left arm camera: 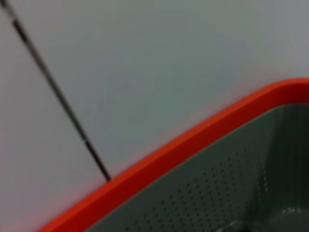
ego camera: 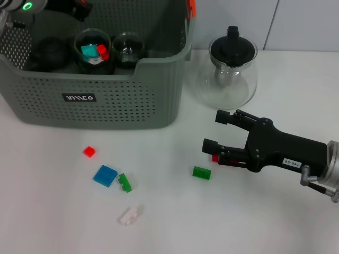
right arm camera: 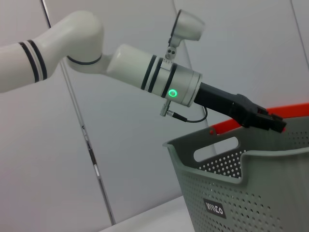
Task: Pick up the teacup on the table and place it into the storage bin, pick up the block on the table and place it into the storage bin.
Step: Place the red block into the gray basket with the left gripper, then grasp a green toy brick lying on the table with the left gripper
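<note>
The black right gripper (ego camera: 212,132) is reaching in low over the white table (ego camera: 169,222) from the right with its fingers spread open, a small red block (ego camera: 215,157) lying just under its near finger and a green block (ego camera: 201,172) just to the left. The large grey-green perforated plastic storage bin (ego camera: 106,106) is sitting at the far left, holding two glass teacups (ego camera: 95,50), one containing coloured blocks. The left gripper (right arm camera: 260,117) is hovering over the bin's far side; it is mostly closed.
</note>
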`<action>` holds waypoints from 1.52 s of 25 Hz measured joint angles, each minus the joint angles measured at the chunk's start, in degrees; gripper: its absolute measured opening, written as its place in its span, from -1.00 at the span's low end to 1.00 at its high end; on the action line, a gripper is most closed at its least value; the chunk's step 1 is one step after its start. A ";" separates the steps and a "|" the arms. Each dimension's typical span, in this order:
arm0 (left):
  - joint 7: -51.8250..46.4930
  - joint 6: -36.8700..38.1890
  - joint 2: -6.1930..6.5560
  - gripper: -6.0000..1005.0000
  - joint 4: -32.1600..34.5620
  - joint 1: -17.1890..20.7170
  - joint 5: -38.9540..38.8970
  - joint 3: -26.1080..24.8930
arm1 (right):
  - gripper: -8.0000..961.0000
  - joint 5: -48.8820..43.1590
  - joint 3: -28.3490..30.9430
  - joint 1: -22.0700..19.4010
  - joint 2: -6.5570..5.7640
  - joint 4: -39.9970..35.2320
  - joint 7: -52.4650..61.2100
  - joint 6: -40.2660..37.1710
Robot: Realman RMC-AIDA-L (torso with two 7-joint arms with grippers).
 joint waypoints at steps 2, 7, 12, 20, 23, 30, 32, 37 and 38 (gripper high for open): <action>-1.03 -0.40 0.02 -0.52 -0.43 -0.26 0.50 0.05 | 0.97 0.01 0.00 0.00 -0.01 0.00 0.00 -0.02; -1.13 -0.62 -1.21 -0.46 1.53 0.19 0.25 0.36 | 0.97 0.01 0.00 -0.17 -0.01 0.00 0.00 -0.03; -1.49 -0.14 -1.88 -0.20 4.28 1.56 -2.85 -0.01 | 0.97 0.00 0.00 -0.33 -0.01 -0.05 0.00 0.00; 9.10 -0.50 -5.64 0.17 16.19 14.34 -33.48 -0.38 | 0.97 0.01 1.16 -0.27 -0.01 -0.03 0.00 -0.03; 20.64 9.09 -7.03 0.16 14.94 20.82 -54.47 -4.00 | 0.97 0.00 1.43 -0.17 -0.01 -0.03 0.00 0.05; 38.48 37.70 -4.40 0.16 -9.40 24.34 -65.35 -23.96 | 0.97 0.00 2.22 -0.50 -0.09 -0.47 0.29 0.57; 45.93 41.92 -2.77 0.16 -15.57 26.25 -62.60 -26.41 | 0.97 0.00 2.64 -0.56 -0.15 -0.48 0.43 0.58; 58.01 47.69 -2.48 0.16 -16.47 31.84 -52.04 -26.84 | 0.97 0.00 2.90 -0.50 -0.25 -0.30 0.55 1.31; 59.16 48.44 -2.62 0.16 -15.82 32.49 -49.79 -26.84 | 0.97 0.00 2.90 -0.40 -0.22 -0.22 0.54 1.42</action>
